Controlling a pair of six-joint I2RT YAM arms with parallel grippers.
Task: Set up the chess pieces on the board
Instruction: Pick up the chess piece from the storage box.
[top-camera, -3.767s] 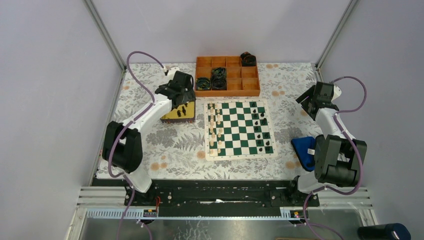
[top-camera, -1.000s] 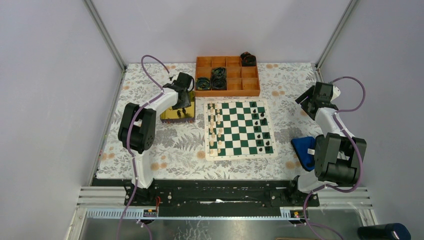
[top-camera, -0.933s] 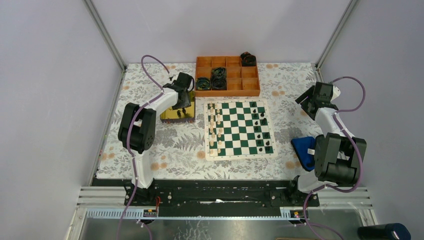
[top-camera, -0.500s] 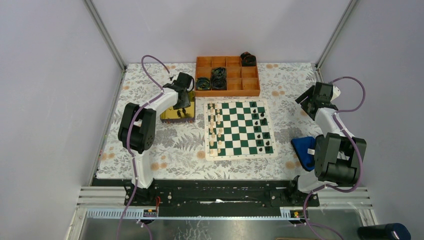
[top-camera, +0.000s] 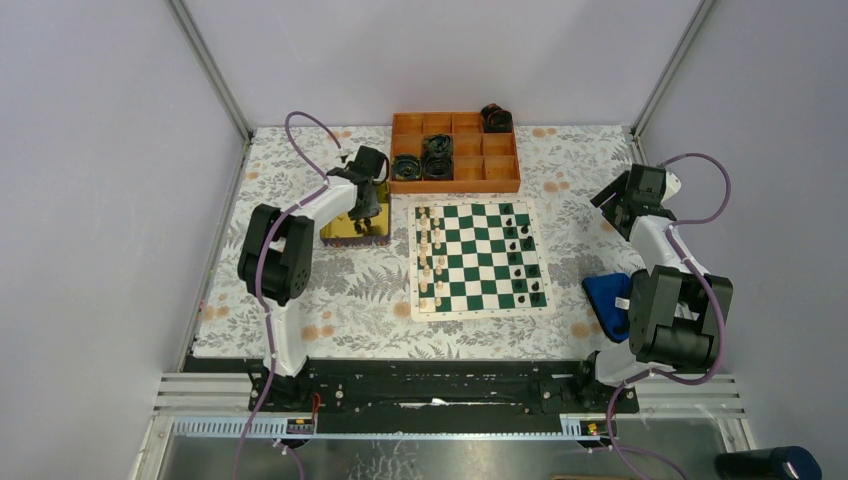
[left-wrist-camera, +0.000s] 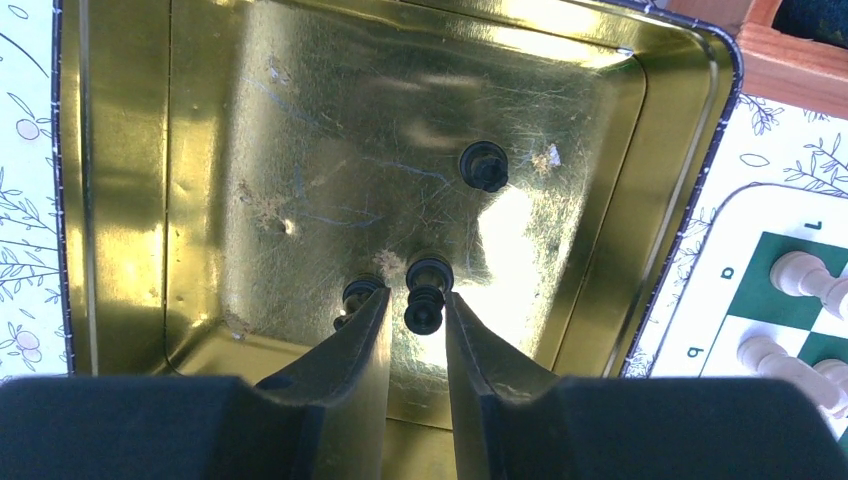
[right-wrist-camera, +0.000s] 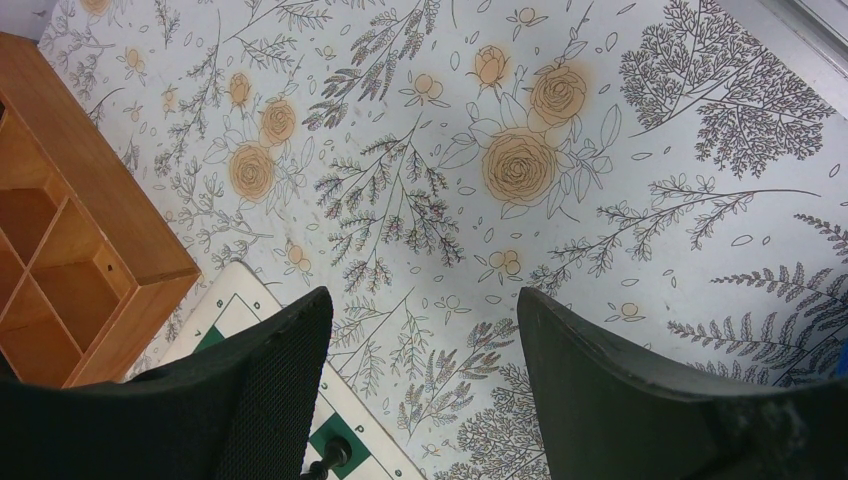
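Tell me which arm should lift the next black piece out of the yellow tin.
Left. The left pincer is down inside the tin, straddling a black piece. The right pincer hangs open over the floral tablecloth, across the board from the tin.

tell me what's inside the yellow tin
Three black chess pieces: one alone, one between the left end effector jaws, one half hidden behind them. Near floor is covered.
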